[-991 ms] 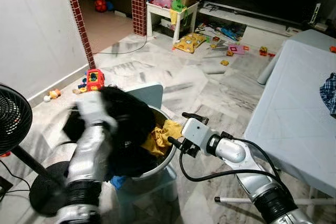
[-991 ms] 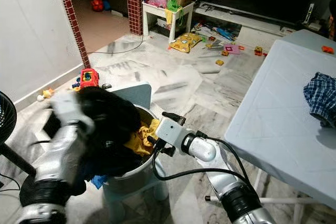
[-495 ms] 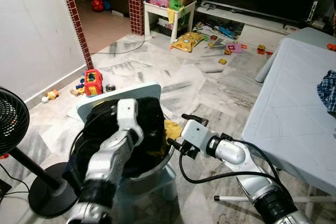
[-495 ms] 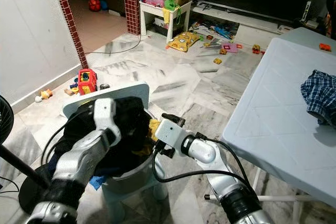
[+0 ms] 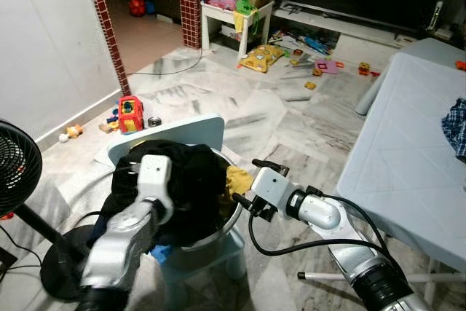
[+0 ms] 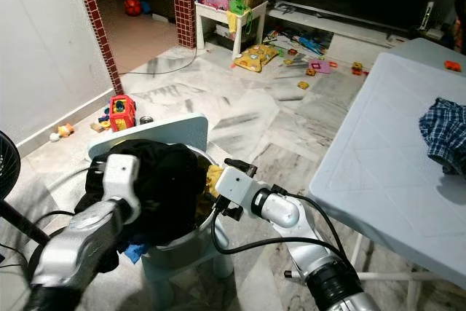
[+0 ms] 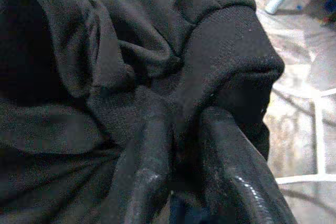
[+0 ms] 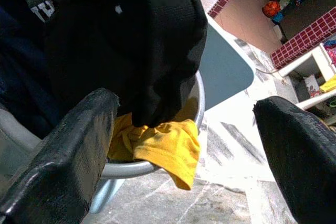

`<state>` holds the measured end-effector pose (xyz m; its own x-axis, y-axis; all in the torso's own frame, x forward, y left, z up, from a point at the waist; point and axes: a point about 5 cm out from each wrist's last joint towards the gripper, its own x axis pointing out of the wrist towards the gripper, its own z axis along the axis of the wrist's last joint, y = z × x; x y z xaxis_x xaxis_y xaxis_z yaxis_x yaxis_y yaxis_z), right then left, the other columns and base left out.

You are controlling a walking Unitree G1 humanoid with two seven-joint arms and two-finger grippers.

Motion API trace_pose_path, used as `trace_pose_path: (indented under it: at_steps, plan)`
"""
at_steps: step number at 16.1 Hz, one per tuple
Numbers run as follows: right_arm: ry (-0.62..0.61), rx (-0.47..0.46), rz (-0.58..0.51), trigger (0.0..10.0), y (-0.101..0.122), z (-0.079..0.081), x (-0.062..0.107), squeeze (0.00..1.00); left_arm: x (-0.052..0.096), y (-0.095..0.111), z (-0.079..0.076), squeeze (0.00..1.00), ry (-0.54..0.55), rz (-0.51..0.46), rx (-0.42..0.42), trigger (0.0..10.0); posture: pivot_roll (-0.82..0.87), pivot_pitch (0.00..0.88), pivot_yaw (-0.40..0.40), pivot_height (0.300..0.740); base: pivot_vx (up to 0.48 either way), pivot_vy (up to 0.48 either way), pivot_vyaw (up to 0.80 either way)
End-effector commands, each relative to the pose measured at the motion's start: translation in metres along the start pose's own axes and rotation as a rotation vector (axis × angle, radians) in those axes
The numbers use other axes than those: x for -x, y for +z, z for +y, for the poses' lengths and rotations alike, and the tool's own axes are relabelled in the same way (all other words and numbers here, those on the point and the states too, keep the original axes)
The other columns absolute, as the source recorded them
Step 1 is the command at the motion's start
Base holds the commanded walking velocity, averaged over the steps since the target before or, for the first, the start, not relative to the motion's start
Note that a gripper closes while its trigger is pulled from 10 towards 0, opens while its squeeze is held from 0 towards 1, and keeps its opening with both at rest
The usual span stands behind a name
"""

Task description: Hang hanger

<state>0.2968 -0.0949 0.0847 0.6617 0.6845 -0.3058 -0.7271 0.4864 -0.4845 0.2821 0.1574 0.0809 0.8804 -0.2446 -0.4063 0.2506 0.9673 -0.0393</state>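
Observation:
A black garment (image 5: 193, 187) is heaped in a metal basin (image 8: 157, 167) that stands on a light blue chair (image 5: 196, 130). My left gripper (image 7: 184, 124) is shut on a fold of this black garment, its fingers (image 7: 152, 156) pressed into the cloth above the basin's near left side. A yellow cloth (image 8: 168, 145) hangs over the basin's right rim under the black one. My right gripper (image 5: 246, 178) stands open just right of the rim, facing the yellow cloth with nothing between its fingers (image 8: 68, 150). I can see no hanger.
A black fan (image 5: 18, 169) stands at the left on the floor. A white table (image 5: 408, 158) with a plaid cloth (image 6: 445, 132) fills the right side. Toys (image 5: 131, 111) lie scattered on the marble floor; a red brick pillar (image 5: 105, 27) and a small white table (image 5: 237, 12) stand beyond.
My left arm swung over the basin and has drawn back toward me, still gripping the black garment, which now sits bunched over the basin. The right arm has stayed put.

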Motion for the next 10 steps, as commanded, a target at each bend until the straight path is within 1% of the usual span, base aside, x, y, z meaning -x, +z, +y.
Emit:
trace_pose_path:
  at_steps: [1, 2, 3, 4, 5, 6, 8, 9, 10]
  plan:
    - [-0.003, 0.014, -0.009, 10.0, 0.003, -0.001, 0.0, 0.0, 0.007, 0.006, -0.001, 1.0, -0.024, -0.029, -0.152, 10.0, -0.08, 0.022, -0.02, 0.74, 0.0, 0.0, 0.0]
    - [-0.002, 0.013, -0.01, 10.0, 0.003, -0.001, -0.001, 0.0, 0.01, 0.005, -0.001, 1.0, -0.032, -0.024, -0.198, 10.0, -0.08, 0.022, -0.02, 0.74, 0.0, 0.0, 0.0]
    - [-0.001, 0.013, -0.015, 10.0, 0.005, 0.0, -0.002, 0.0, 0.016, 0.007, 0.003, 1.0, -0.032, -0.022, -0.229, 10.0, -0.08, 0.023, -0.021, 0.74, 0.0, 0.0, 0.0]
    - [-0.001, 0.015, -0.016, 10.0, 0.005, -0.001, -0.003, 0.0, 0.021, 0.009, 0.006, 1.0, -0.035, -0.029, -0.303, 10.0, -0.07, 0.023, -0.019, 0.74, 0.0, 0.0, 0.0]
    - [-0.001, 0.016, -0.016, 10.0, 0.006, -0.001, -0.003, 0.0, 0.023, 0.01, 0.007, 1.0, -0.036, -0.03, -0.329, 10.0, -0.07, 0.024, -0.02, 0.74, 0.0, 0.0, 0.0]
    - [-0.003, 0.016, -0.014, 10.0, 0.005, -0.002, -0.003, 0.0, 0.029, 0.013, 0.008, 1.0, -0.06, -0.048, -0.39, 10.0, -0.07, 0.024, -0.019, 0.74, 0.0, 0.0, 0.0]
    - [-0.004, 0.016, -0.012, 10.0, 0.004, -0.002, -0.003, 0.0, 0.036, 0.014, 0.009, 1.0, -0.103, -0.062, -0.512, 10.0, -0.07, 0.024, -0.019, 0.74, 0.0, 0.0, 0.0]
    - [-0.003, 0.017, -0.011, 10.0, 0.004, -0.002, -0.003, 0.0, 0.04, 0.011, 0.013, 1.0, -0.113, -0.055, -0.58, 10.0, -0.07, 0.023, -0.019, 0.74, 0.0, 0.0, 0.0]
    - [-0.003, 0.017, -0.01, 10.0, 0.004, -0.002, -0.003, 0.0, 0.042, 0.01, 0.016, 1.0, -0.119, -0.052, -0.586, 10.0, -0.07, 0.023, -0.019, 0.74, 0.0, 0.0, 0.0]
